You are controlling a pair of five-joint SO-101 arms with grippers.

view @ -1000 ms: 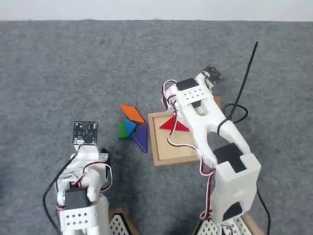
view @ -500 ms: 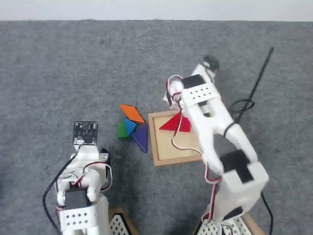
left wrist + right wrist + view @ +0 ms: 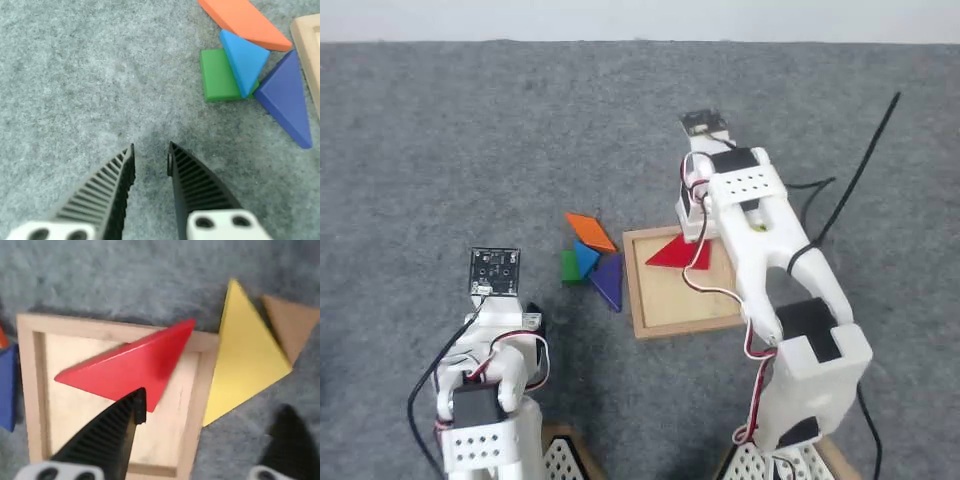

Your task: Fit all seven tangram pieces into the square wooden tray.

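One flat red triangle [image 3: 130, 367] lies in the square wooden tray [image 3: 31, 390], one tip over the tray's rim. The right gripper [image 3: 212, 407] hangs above the tray, jaws spread wide, holding nothing. A yellow triangle [image 3: 245, 350] rests against the tray's outer edge. The left gripper [image 3: 151, 147], slightly parted and empty, sits well apart from the tray.

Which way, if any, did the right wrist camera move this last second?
Yes. Right wrist camera swung left in the high view, from the wooden tray's far right corner toward its far edge's middle.
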